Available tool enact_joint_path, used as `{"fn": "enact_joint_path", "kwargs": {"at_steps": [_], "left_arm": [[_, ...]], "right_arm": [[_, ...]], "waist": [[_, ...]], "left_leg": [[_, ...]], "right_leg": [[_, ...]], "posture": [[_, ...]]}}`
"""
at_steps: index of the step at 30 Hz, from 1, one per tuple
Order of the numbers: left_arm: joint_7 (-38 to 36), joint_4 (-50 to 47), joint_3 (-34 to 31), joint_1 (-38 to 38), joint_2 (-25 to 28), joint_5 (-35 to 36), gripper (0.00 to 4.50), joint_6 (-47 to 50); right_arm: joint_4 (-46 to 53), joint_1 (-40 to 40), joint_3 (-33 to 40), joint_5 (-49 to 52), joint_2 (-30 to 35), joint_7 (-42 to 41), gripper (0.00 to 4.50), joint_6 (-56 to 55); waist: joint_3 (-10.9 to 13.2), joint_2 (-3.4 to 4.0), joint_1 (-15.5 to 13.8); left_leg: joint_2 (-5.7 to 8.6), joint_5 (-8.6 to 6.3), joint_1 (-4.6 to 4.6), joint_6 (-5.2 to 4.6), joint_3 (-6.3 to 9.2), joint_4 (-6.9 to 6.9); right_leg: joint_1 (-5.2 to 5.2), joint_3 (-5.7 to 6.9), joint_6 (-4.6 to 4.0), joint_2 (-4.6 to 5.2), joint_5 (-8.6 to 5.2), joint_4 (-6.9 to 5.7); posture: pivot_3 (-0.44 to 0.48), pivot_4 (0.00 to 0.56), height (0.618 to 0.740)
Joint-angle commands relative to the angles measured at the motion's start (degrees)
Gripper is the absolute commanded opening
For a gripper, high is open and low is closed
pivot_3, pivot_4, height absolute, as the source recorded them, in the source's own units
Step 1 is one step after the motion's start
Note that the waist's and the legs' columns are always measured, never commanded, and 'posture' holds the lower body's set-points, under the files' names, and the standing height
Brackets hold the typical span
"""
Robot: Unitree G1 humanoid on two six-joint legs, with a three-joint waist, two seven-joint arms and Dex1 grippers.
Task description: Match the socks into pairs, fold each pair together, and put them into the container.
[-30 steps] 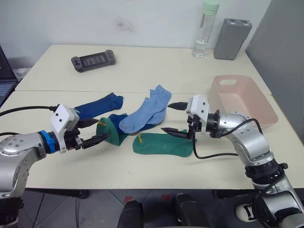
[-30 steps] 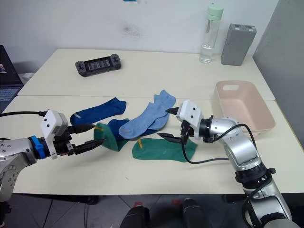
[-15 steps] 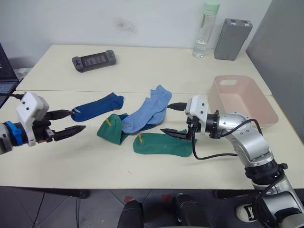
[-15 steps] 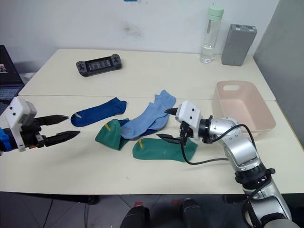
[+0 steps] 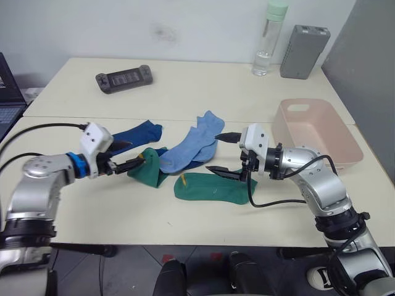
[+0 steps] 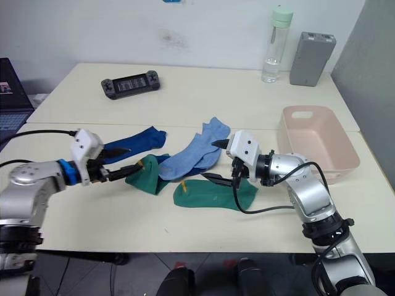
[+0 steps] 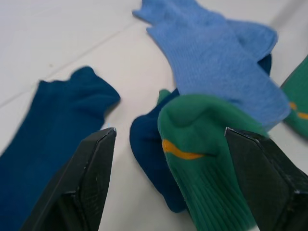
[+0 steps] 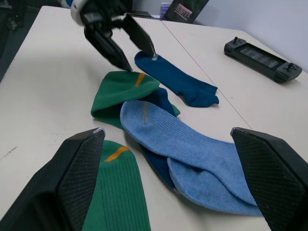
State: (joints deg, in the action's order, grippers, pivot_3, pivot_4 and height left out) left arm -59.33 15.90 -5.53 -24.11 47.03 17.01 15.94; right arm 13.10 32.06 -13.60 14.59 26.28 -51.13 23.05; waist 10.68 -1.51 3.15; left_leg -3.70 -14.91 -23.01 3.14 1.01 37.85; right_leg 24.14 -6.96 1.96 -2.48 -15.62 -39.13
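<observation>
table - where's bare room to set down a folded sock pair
Free: the front strip of the cream table, near its edge below the flat green sock, and the stretch between the black game controller and clear water bottle. Crowded: the overlapping sock pile at centre, flanked by the left gripper and right gripper.

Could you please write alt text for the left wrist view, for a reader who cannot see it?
The left hand is open, its two black fingers reaching toward a folded green sock with a yellow mark on a pale table. A dark navy sock lies flat beside it, another navy sock shows under the green one, and light blue socks lie beyond.
</observation>
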Motion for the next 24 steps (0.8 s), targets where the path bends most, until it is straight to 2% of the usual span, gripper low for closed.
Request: {"fn": "enact_joint_path", "kwargs": {"at_steps": [1, 2, 5, 12, 15, 18, 21, 24], "left_arm": [[0.23, 4.04, 1.41, -3.49, -1.24, -2.4, 3.76, -3.31], [0.11, 5.33, 1.78, -4.31, -1.74, -2.86, 3.76, -4.03], [-2.23, 6.02, 1.82, -4.77, -2.17, -2.16, 3.13, -4.71], [-6.2, 0.38, -0.92, -0.57, 0.56, 1.24, 0.83, -1.91], [-5.75, -2.48, -2.72, 1.64, 1.58, 2.29, 0.07, -0.42], [-5.42, -7.11, -5.46, 4.83, 3.1, 4.67, 0.07, 4.07], [-6.7, -15.35, -10.46, 11.46, 5.88, 9.55, 0.07, 10.33], [-6.37, -19.52, -13.84, 16.51, 7.44, 10.9, 0.07, 12.02]], "right_arm": [[2.66, 0.16, 1.07, 0.31, 0.35, 0.65, 4.5, 0.14], [2.8, 0.11, 1.1, 0.33, 0.39, 0.77, 4.5, 0.26], [3.18, -0.11, 1.12, 0.4, 0.46, 1.07, 4.5, 0.51], [3.17, -0.28, 0.97, 0.48, 0.53, 1.39, 4.5, 0.46], [2.67, -0.1, 0.83, 0.47, 0.33, 1.26, 4.5, 0.1], [2.27, 0.27, 0.48, 0.4, -0.03, 1.07, 4.5, -0.26], [2.09, 0.55, 0.36, 0.39, -0.34, 0.99, 4.5, -0.34], [1.82, 0.45, 0.39, 0.47, -0.33, 0.74, 4.5, -0.6]], "waist": [[0.0, 0.0, 0.03], [0.0, 0.0, 0.04], [0.0, 0.0, 0.13], [0.0, 0.0, 0.21], [0.0, 0.0, 0.18], [0.0, 0.0, 0.17], [0.0, 0.0, 0.64], [0.0, 0.0, 0.62]], "left_leg": [[0.0, 0.0, 0.0, 0.0, 0.0, 0.0], [0.01, 0.0, 0.0, 0.0, 0.01, 0.0], [0.01, 0.0, 0.0, 0.0, 0.04, 0.0], [0.01, 0.0, 0.0, 0.0, 0.08, 0.0], [0.01, 0.0, 0.01, 0.0, 0.12, 0.02], [0.01, 0.0, 0.02, 0.0, 0.14, 0.04], [-0.01, 0.0, 0.02, 0.0, 0.12, 0.04], [0.0, 0.0, 0.05, 0.0, 0.19, 0.03]], "right_leg": [[0.0, 0.0, 0.0, 0.0, 0.0, 0.0], [0.0, 0.0, 0.0, 0.0, 0.0, -0.01], [0.0, 0.01, 0.0, -0.01, 0.0, -0.03], [0.0, 0.01, 0.0, -0.01, 0.0, -0.11], [0.01, 0.04, 0.0, -0.02, -0.01, -0.21], [0.01, 0.04, 0.05, -0.02, -0.04, -0.28], [0.04, 0.01, 0.07, -0.02, -0.07, -0.3], [0.05, 0.07, -0.04, -0.01, -0.17, -0.43]], "posture": [[0.0, 0.15, 0.74], [0.0, 0.15, 0.74], [0.0, 0.15, 0.74], [0.0, 0.15, 0.74], [0.0, 0.15, 0.74], [0.0, 0.15, 0.74], [0.0, 0.15, 0.74], [0.0, 0.15, 0.74]]}}
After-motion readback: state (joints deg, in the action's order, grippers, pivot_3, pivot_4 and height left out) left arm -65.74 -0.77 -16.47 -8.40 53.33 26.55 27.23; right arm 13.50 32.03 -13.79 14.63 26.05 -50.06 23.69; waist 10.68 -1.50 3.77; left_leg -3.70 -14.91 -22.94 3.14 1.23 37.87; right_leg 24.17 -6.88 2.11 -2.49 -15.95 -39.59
